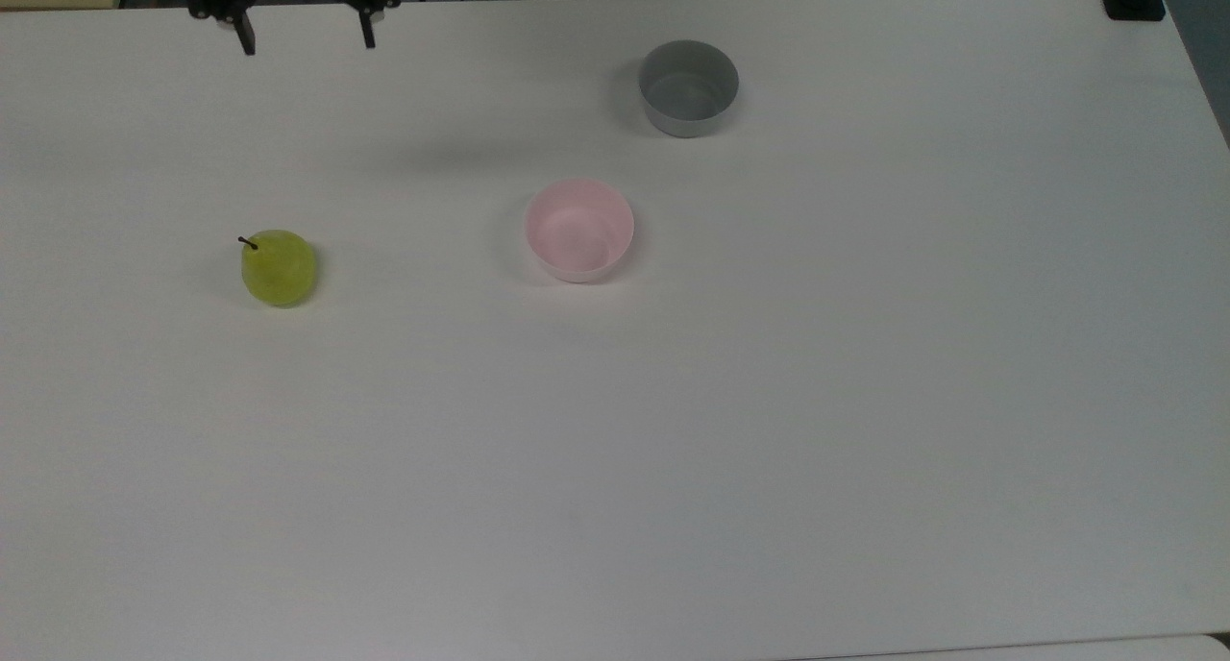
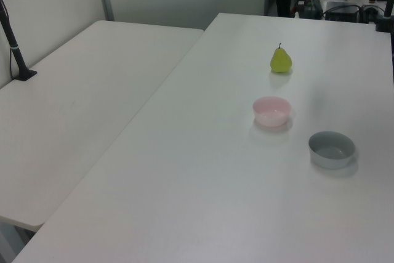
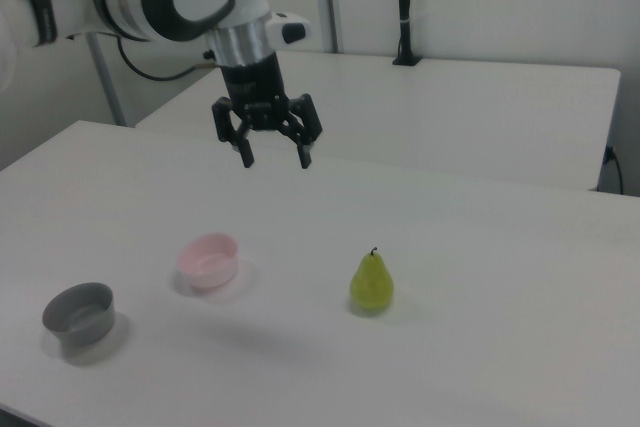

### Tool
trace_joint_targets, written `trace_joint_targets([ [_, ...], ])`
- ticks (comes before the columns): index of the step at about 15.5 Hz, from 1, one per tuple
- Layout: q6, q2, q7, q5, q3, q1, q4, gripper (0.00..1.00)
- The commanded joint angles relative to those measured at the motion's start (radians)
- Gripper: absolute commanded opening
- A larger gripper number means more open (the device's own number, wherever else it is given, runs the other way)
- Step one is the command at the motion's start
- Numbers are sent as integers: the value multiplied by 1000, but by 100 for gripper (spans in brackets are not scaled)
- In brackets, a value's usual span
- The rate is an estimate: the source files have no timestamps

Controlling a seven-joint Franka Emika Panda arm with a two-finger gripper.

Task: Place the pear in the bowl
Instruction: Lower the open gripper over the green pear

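Pincer [image 3: 275, 159] released and empty, hanging high above the worktop [image 1: 769, 430], pear [image 1: 278, 268] upright and untouched well apart from the seemingly empty pink bowl [image 1: 579, 231], so grasp, carry and drop all remain.

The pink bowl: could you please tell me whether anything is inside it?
Nothing is inside the pink bowl; its bare floor shows in the top view. The pear stands apart on the table.

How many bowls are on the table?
2: the pink bowl near the table's middle, and the grey bowl beyond it, toward the top view's upper right. None looks hidden.
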Motion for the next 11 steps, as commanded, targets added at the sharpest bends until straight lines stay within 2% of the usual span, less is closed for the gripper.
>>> trace_joint_targets([
  [1, 93, 70, -22, -20, 4, -44, -5, 100],
  [5, 234, 169, -24, -20, 4, -80, -25, 100],
  [11, 472, 235, -13, -17, 4, -115, -156, 100],
])
